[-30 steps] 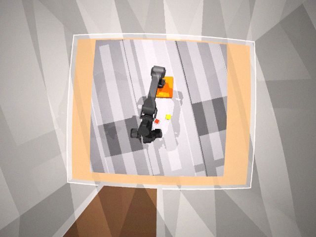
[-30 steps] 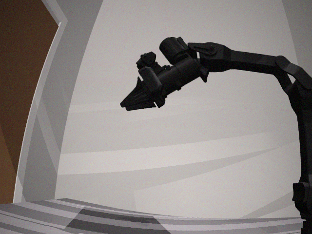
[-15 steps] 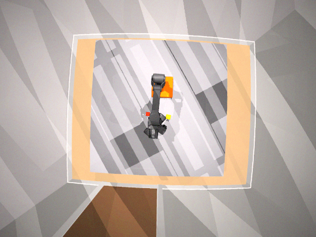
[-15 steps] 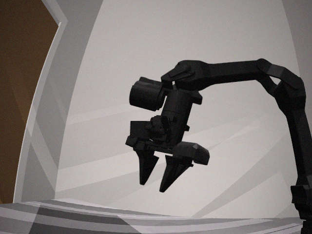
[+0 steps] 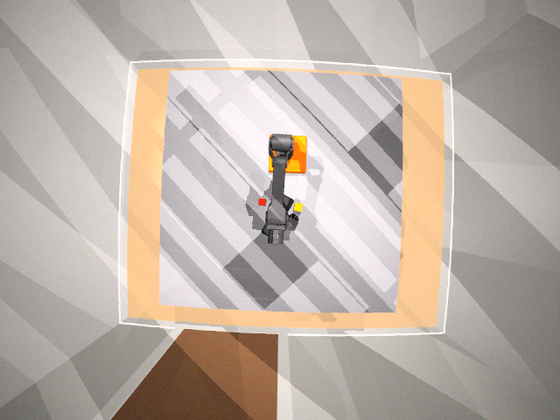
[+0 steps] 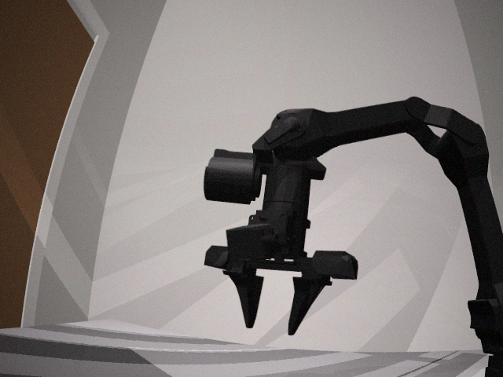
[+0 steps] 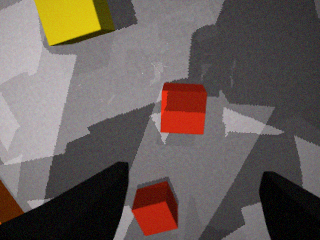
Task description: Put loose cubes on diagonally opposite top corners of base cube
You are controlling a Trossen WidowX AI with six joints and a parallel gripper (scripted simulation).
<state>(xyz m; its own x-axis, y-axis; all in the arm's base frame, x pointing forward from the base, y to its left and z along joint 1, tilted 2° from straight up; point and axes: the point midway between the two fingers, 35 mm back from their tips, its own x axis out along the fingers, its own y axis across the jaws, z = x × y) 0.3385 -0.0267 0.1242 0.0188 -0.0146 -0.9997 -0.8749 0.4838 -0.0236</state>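
Observation:
The yellow base cube (image 5: 298, 207) (image 7: 72, 20) sits on the floor, at the upper left of the wrist view and cut off by its edge. One loose red cube (image 5: 262, 201) (image 7: 157, 219) lies low in the wrist view, near the left finger. The other loose red cube (image 7: 183, 115) lies near the middle of the wrist view; the arm hides it in the top view. My gripper (image 6: 269, 330) (image 7: 195, 176) is open and empty, pointing down above the floor. Neither red cube is between the fingertips. The exterior view shows no cubes.
The orange mounting plate (image 5: 299, 153) is under the arm's base, and its edge shows at the lower left of the wrist view (image 7: 7, 205). The arm (image 5: 278, 185) (image 6: 365, 119) reaches out over the cubes. Shadows and stripes cover the floor.

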